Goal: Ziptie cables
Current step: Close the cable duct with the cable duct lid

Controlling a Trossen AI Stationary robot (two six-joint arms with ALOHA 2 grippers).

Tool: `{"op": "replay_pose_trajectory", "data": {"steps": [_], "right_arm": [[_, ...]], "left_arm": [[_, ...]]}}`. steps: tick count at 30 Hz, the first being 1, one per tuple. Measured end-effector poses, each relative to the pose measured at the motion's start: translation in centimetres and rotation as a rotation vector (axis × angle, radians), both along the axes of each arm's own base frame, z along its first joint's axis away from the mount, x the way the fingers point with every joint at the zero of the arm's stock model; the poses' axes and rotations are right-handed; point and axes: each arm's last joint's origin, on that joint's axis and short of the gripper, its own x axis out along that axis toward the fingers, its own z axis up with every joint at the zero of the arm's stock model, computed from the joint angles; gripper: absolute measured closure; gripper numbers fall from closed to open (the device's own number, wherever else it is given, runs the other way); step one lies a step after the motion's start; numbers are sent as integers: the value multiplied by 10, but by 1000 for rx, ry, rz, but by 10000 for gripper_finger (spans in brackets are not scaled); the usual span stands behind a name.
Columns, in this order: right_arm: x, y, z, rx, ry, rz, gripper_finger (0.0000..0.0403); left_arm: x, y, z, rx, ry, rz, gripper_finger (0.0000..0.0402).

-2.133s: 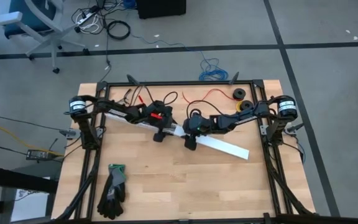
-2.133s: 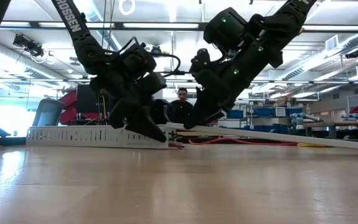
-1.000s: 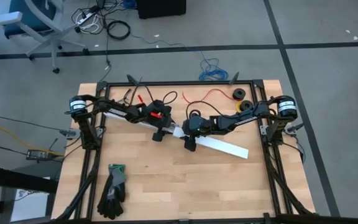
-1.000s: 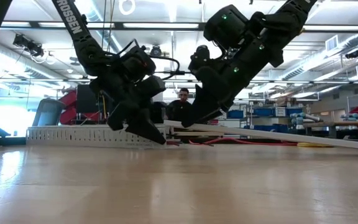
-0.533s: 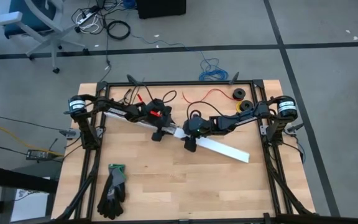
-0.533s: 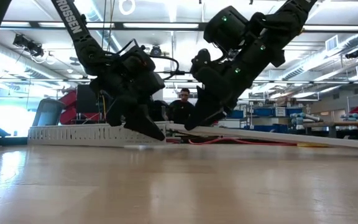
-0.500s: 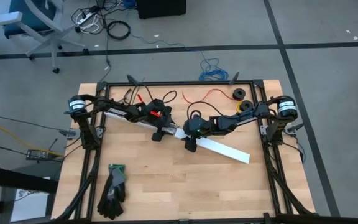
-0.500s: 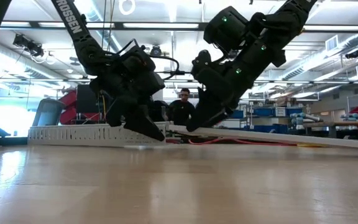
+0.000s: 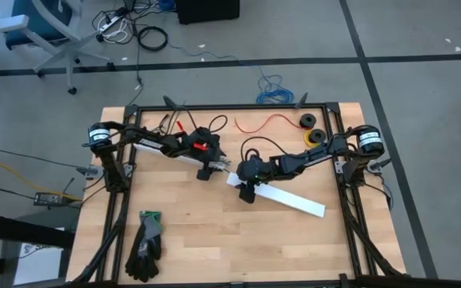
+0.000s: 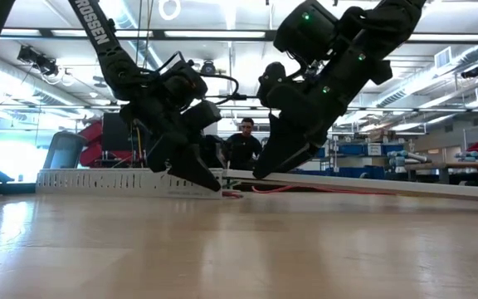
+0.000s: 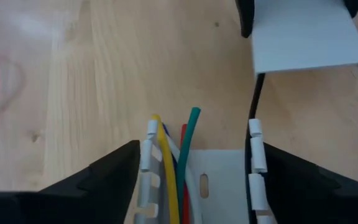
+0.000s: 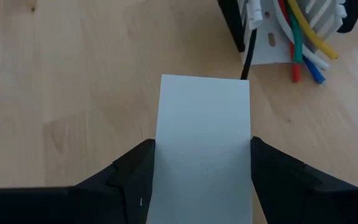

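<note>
While the cables lie bunched in the open end of the white slotted channel, near the middle of the surface, their yellow, green, red, blue and white ends poke out past its mouth with no tie visible around them. By that showing, the binding itself is not yet done; what looks accomplished is only the uncovering of the wires, so the whole of the tying appears left to do.

The left gripper sits over the channel end, one of its jaws at each wall, though I cannot tell whether they press on it or merely straddle it. Just beyond the channel mouth, the right gripper has its jaws clenched on the long edges of the flat white cover strip, which trails toward the front right of the surface.

Against the frame from about a second ago, the strip and the right gripper sit farther toward the front, so bare wood now shows between strip and channel. The left gripper and channel look unmoved.
</note>
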Motion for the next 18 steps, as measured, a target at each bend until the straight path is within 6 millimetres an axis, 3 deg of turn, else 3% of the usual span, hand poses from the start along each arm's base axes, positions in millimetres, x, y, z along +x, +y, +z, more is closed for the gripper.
{"op": "replay_pose_trajectory", "data": {"steps": [6, 13, 18], "right_arm": [[0, 0, 0, 9, -1, -10, 178], [0, 0, 0, 8, -1, -11, 178], [0, 0, 0, 8, -1, -10, 178]], "left_arm": [[0, 0, 3, -3, -4, 9, 56], [-7, 4, 23, 9, -31, 21, 53], [-16, 7, 16, -21, 57, 8, 53]]}}
